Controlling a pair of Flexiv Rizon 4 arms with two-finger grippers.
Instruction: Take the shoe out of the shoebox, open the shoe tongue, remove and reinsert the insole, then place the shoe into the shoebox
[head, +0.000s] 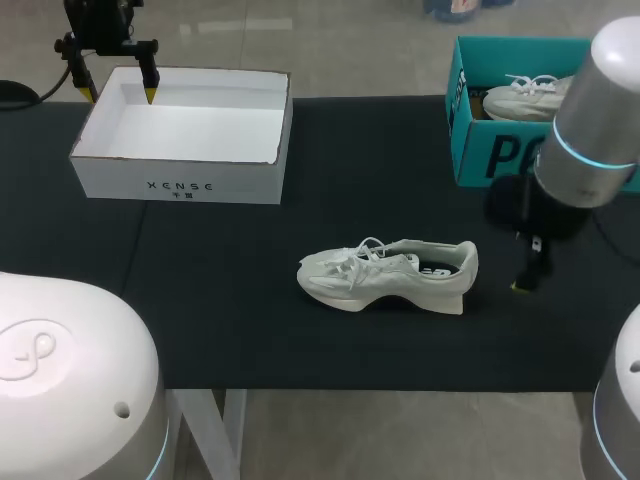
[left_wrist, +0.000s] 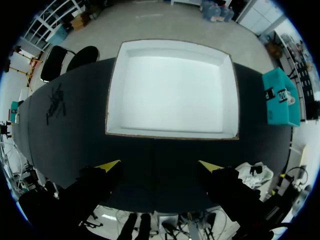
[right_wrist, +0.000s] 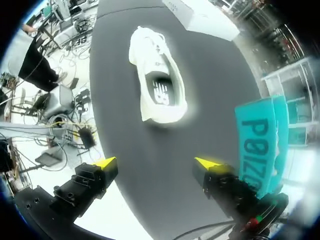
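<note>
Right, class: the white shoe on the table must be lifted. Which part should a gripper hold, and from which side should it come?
Probably the heel rim, from above. The shoe stands on its sole with its opening upward, so one finger can drop inside and one behind the heel. That end faces the open right gripper.

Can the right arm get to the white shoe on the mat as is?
Probably yes. The right claw hangs open near the heel of the white shoe, with only bare black mat between them. The teal box stands off to the side, not between.
</note>
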